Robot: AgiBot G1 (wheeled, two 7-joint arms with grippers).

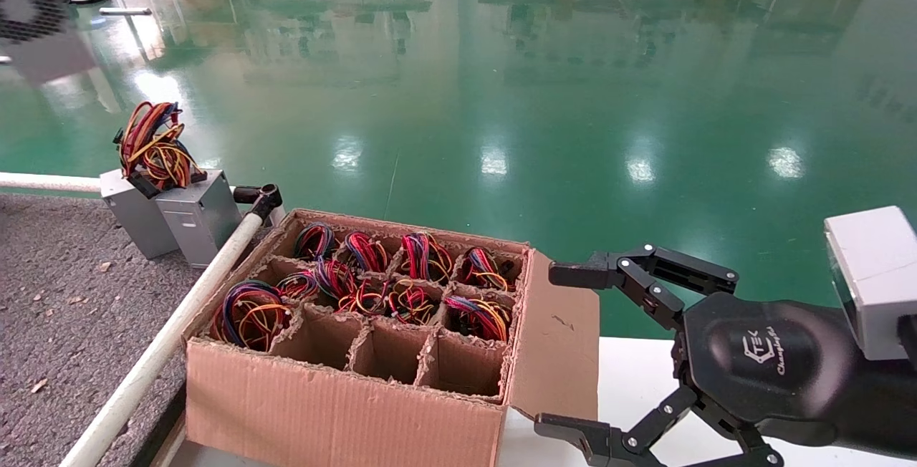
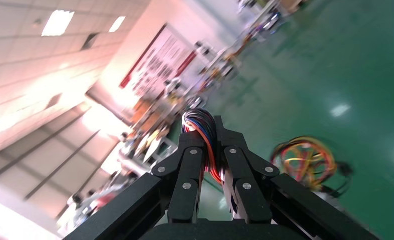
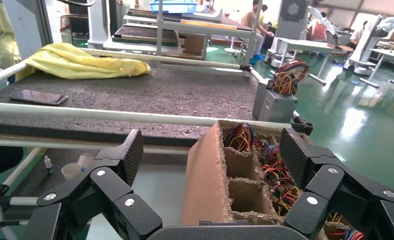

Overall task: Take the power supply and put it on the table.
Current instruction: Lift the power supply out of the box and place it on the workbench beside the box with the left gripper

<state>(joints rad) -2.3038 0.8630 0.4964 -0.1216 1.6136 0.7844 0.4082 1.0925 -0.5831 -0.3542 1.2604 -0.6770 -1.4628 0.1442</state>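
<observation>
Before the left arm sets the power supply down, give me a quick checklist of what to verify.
1. Left gripper grip: ok, fingers shut on the power supply's wires.
2. Power supply out of the cardboard box: ok, aloft at far left.
3. Bare spot on the table: ok, in front of the two grey boxes.
4. Right gripper out of the way: ok, open, beside the cardboard box.
5. Power supply directly above the table: cannot tell.

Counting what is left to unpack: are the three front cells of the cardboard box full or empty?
Empty. In the head view the cardboard box shows bare cardboard in its three front cells; the cells behind hold wire bundles.
</observation>
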